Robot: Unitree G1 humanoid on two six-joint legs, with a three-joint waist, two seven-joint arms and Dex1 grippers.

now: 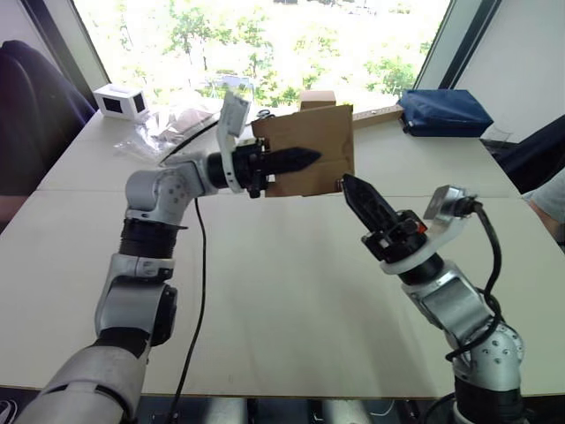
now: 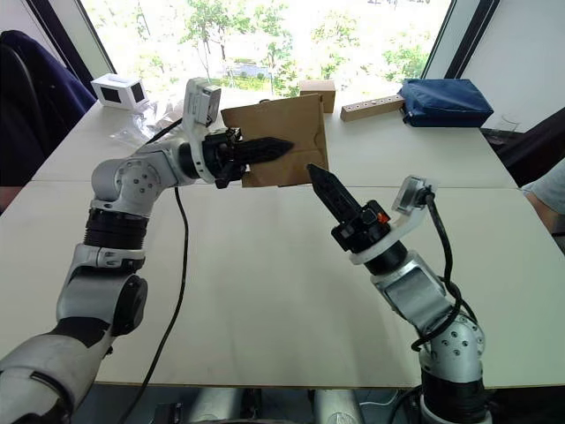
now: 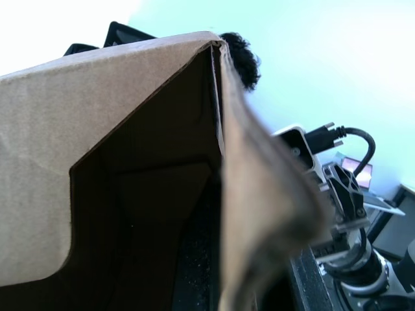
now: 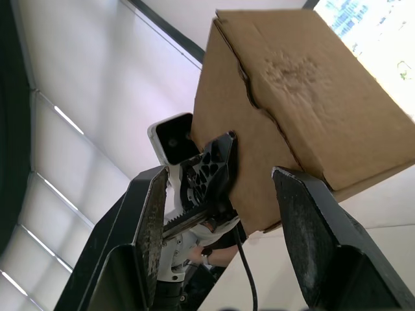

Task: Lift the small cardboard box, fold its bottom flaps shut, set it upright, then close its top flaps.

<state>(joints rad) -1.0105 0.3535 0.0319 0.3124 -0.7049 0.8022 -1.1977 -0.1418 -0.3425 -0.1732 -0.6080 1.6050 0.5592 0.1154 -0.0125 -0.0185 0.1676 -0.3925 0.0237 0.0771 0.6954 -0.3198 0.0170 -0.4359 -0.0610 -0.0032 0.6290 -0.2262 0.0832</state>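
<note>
My right gripper (image 1: 353, 196) is the nearest thing to the head camera, raised over the pale surface (image 1: 291, 291) with its jaws standing apart and holding nothing, tips pointing up at the lower near corner of the small cardboard box (image 1: 318, 132). My left gripper (image 1: 296, 160) carries that box clear of the surface, jaws clamped on one of its walls: one black finger lies flat along the outside face, and the left wrist view looks into the open brown inside, so the other finger is likely within. The box hangs tilted, its open end turned away from my right side. As I judge it, the bottom flaps are already folded shut, so I should keep the left grip steady, draw the right jaws back and set the box upright on the table without knocking it askew.
</note>
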